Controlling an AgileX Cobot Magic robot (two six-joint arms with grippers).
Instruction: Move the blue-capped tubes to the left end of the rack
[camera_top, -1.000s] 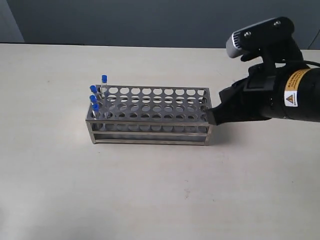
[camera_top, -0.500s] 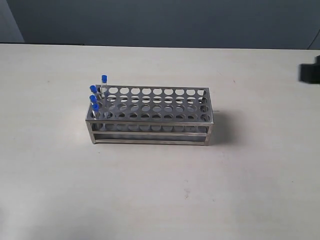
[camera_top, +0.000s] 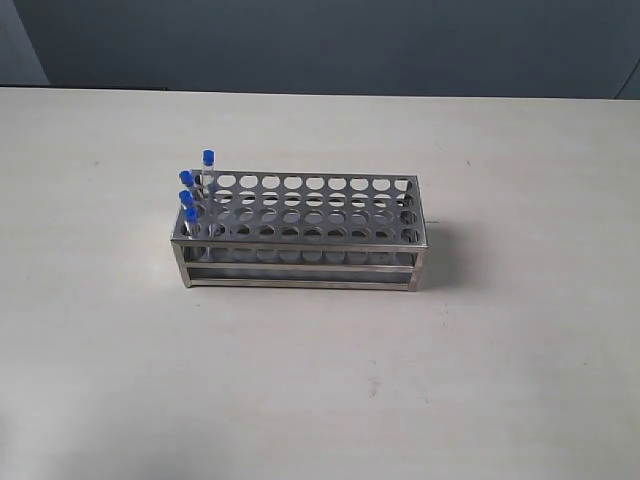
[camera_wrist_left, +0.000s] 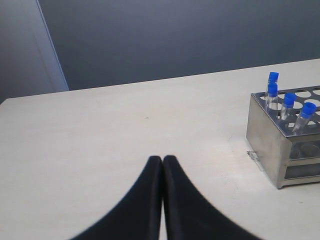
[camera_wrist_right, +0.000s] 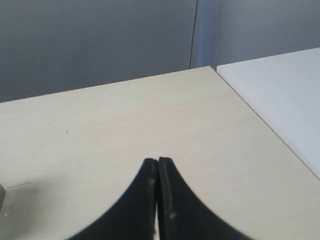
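Four blue-capped tubes (camera_top: 187, 198) are standing in one rack (camera_top: 300, 244).
They are filling its left-end holes; the left gripper (camera_wrist_left: 162, 160) and right gripper (camera_wrist_right: 158, 161) are each showing fingers pressed together, gripping nothing.

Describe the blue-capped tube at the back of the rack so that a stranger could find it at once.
On the pale table stands a steel rack with round holes in its top. At its left end in the exterior view stand four blue-capped tubes. The far tube is in the row farthest from the camera, apart from the other three, which cluster nearer.
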